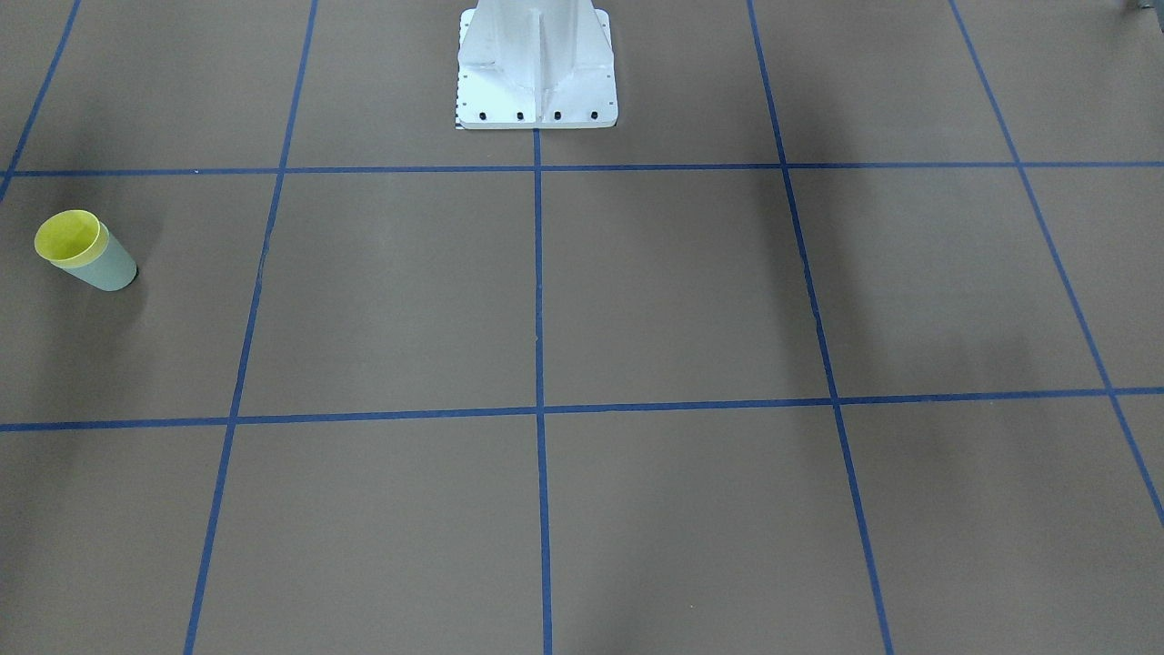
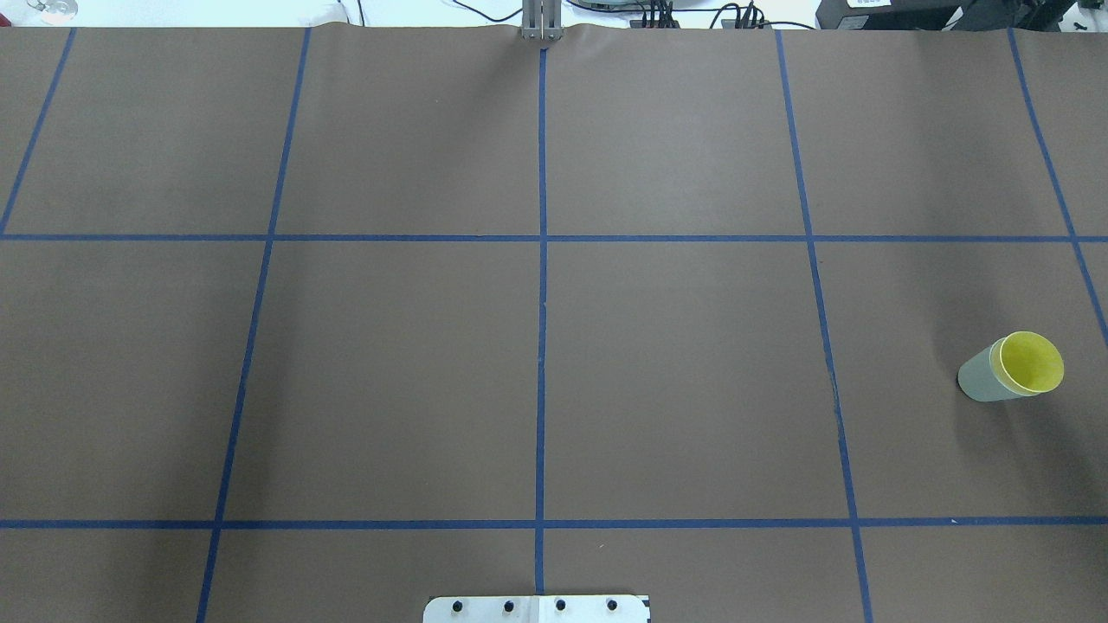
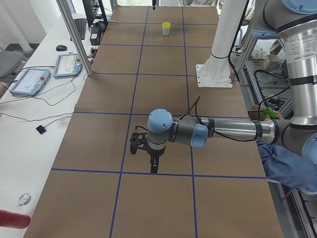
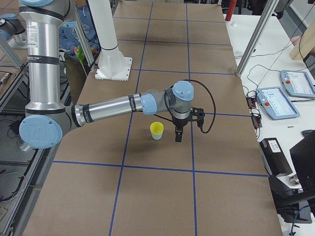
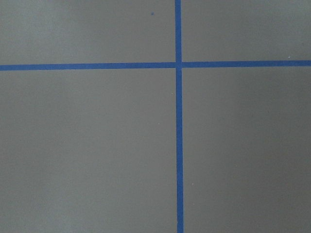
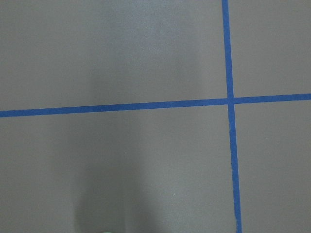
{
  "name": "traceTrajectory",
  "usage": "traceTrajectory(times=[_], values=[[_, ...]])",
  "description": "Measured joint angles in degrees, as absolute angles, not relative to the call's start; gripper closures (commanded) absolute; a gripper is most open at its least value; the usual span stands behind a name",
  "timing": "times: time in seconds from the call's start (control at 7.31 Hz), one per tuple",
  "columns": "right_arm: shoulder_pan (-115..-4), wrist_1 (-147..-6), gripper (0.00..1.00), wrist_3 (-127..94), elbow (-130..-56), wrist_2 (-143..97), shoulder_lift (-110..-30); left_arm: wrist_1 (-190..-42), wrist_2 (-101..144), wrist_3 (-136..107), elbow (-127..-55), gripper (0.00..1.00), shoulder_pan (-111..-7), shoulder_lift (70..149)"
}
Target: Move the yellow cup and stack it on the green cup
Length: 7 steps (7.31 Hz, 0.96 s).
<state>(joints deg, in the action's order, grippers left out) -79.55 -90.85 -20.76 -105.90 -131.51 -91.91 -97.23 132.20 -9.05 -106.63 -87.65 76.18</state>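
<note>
The yellow cup (image 1: 68,236) sits nested inside the green cup (image 1: 109,268), upright on the brown table on the robot's right side. Only its rim and inside show above the green cup's wall. The pair also shows in the overhead view, yellow cup (image 2: 1030,363) in green cup (image 2: 978,381), and in the exterior right view (image 4: 157,129). My right gripper (image 4: 178,136) points down just beside the stacked cups, apart from them. My left gripper (image 3: 153,166) points down over the table far from the cups. Both show only in side views, so I cannot tell whether they are open or shut.
The white robot pedestal (image 1: 536,64) stands at the table's middle back. Blue tape lines (image 2: 542,260) grid the table. Side benches hold teach pendants (image 3: 29,82) (image 4: 278,102) and metal posts (image 3: 74,34). A person in blue (image 3: 290,166) is by the left arm.
</note>
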Motion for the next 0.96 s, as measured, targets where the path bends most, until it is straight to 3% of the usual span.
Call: traceTrajectory(times=[0.96], values=[[-82.56, -90.20, 0.00, -20.69, -108.04, -131.27, -97.43, -90.66, 132.52, -8.54, -105.57, 0.00, -86.55, 79.91]])
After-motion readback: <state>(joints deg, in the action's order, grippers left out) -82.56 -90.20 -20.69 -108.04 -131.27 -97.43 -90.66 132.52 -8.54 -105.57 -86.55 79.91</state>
